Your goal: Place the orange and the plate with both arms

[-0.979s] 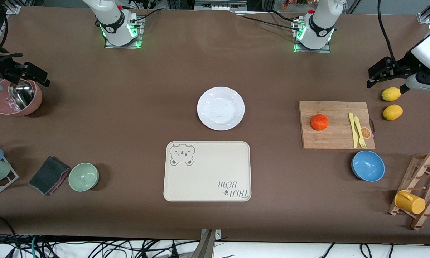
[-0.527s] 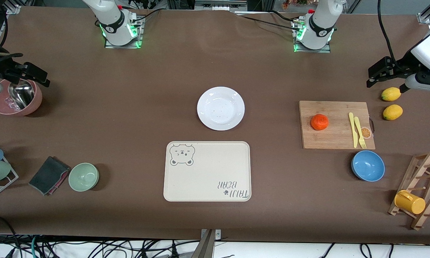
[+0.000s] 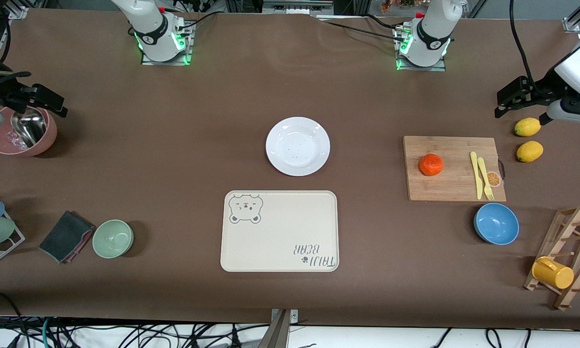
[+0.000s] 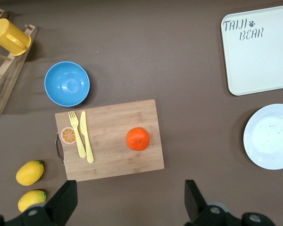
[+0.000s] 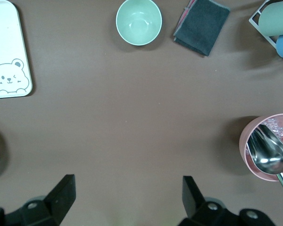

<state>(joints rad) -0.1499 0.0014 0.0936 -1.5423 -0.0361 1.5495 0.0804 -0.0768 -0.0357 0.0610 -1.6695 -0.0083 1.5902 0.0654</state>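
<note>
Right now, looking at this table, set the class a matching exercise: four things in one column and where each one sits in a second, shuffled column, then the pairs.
Things
1. orange
2. plate
3. blue bowl
4. yellow mug

Places
A. hanging on the wooden rack
B. on the cutting board, beside the yellow knife and fork
C. on the bare table, farther from the front camera than the bear tray
D. on the table, nearer the front camera than the cutting board

Pairs: 1-B, 2-C, 3-D, 4-A
</note>
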